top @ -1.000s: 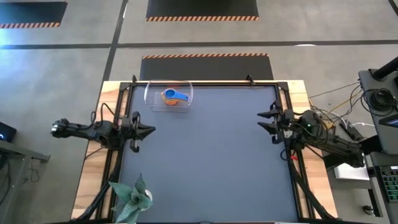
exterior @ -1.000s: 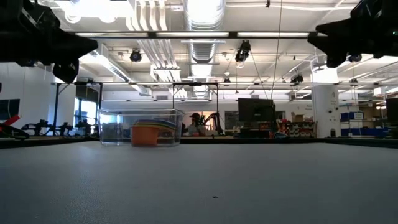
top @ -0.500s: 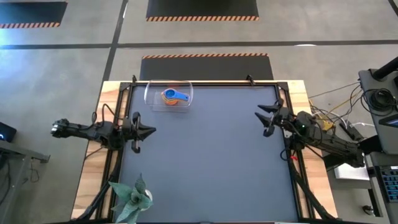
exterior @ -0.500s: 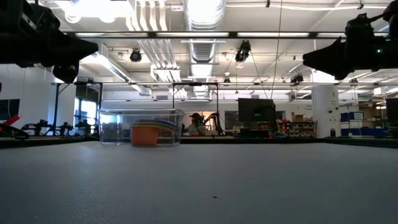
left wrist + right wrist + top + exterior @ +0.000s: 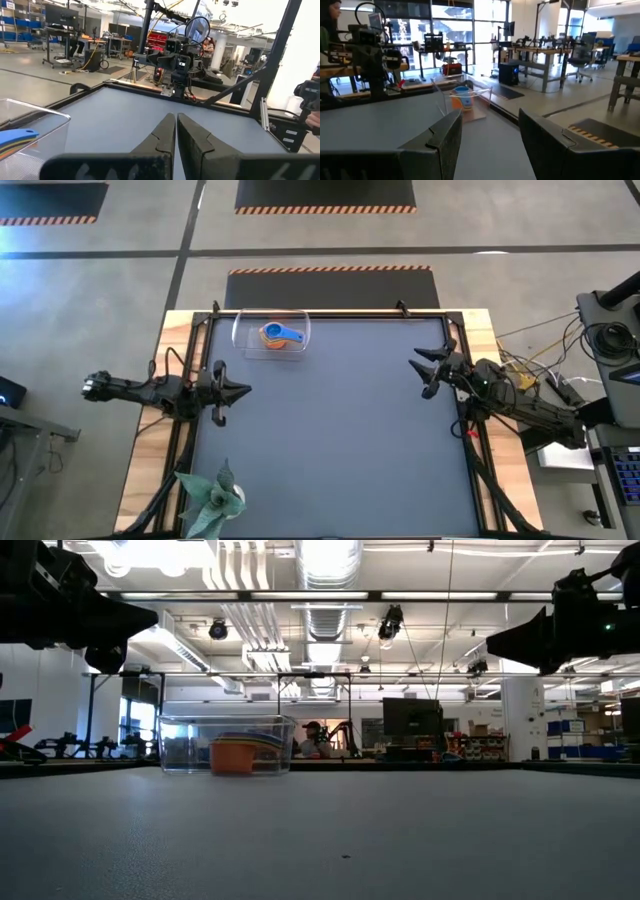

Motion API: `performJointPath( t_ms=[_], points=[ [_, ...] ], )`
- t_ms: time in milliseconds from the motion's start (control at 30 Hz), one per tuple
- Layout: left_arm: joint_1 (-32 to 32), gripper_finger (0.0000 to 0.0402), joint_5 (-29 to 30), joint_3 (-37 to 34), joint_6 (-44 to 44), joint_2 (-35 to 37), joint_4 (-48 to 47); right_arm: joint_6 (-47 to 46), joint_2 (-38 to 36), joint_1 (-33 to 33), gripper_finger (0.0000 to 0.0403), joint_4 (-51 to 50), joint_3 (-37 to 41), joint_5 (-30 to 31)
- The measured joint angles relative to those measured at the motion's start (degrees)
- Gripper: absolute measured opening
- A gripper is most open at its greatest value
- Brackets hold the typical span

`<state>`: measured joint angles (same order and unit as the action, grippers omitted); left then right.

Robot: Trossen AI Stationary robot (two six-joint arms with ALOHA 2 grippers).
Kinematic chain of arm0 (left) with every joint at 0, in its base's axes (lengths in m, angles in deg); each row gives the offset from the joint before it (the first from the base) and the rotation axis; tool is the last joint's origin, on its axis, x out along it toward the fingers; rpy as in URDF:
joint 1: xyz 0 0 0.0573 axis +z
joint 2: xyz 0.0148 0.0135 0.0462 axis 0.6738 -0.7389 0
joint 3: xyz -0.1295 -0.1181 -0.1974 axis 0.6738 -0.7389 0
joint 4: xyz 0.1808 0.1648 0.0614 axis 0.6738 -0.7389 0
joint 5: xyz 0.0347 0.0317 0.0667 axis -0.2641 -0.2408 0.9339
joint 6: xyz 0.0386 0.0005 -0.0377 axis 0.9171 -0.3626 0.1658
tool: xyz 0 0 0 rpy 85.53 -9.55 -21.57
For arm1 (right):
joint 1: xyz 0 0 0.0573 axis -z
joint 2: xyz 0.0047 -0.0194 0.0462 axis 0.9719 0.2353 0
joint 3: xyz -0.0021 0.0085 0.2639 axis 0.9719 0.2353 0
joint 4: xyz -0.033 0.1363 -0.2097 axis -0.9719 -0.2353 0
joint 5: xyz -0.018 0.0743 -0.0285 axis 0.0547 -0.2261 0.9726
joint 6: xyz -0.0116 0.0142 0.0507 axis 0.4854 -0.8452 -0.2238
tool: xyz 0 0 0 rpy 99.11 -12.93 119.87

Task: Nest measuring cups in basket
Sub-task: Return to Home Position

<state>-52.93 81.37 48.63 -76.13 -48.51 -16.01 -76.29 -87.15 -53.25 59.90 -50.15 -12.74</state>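
Note:
The clear basket [image 5: 271,336] stands near the table's far left corner, its base on the mat. The measuring cups [image 5: 281,333] sit stacked inside it, a blue one on top with orange beneath; the low view shows the orange stack [image 5: 240,755]. The other colours are mostly hidden. My left gripper [image 5: 244,391] is shut and hovers over the table's left edge, nearer than the basket. My right gripper [image 5: 420,371] is open and hovers by the right edge. The basket [image 5: 462,95] shows far off between its fingers. In the left wrist view the basket's wall [image 5: 35,122] is off to one side.
A green plant-like object [image 5: 212,498] lies at the table's near left corner. Black frame rails [image 5: 330,312] run along the table's edges. Cables and equipment [image 5: 560,395] sit off the right side. The dark mat [image 5: 340,440] between the arms is bare.
My right gripper has moved a little toward the table's far edge and turned slightly toward the basket. The basket and cups have stayed put.

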Motion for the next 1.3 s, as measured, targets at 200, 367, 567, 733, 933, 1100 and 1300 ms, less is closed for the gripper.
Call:
performJointPath(
  t_ms=[200,367,567,733,933,1100,1300],
  points=[
    [0.0,0.0,0.0,0.1,-0.3,-0.3,0.0,-1.1,0.7,0.0,0.0182,-0.8,0.0,-0.1],
    [0.0,0.0,0.0,0.6,-0.4,-0.4,0.3,-2.4,0.7,0.0,0.0182,-1.7,0.0,-0.1],
    [0.0,0.0,0.0,0.6,-0.4,-0.4,0.1,-4.4,0.7,0.0,0.0182,-2.3,0.1,-0.1],
    [0.0,0.0,0.0,0.7,-0.4,-0.4,0.1,-10.4,0.7,0.0,0.0182,-2.2,0.1,-0.1],
    [0.0,0.0,0.0,0.7,-0.4,-0.4,0.1,-10.8,0.7,0.0,0.0182,-2.1,0.1,0.0],
    [0.0,0.0,0.0,0.8,-0.4,-0.4,0.1,-10.8,0.7,0.0,0.0182,-2.1,0.1,0.0],
    [0.0,0.0,0.0,0.8,-0.4,-0.4,0.1,-10.8,0.7,0.0,0.0183,-2.1,0.1,0.0]
  ],
)
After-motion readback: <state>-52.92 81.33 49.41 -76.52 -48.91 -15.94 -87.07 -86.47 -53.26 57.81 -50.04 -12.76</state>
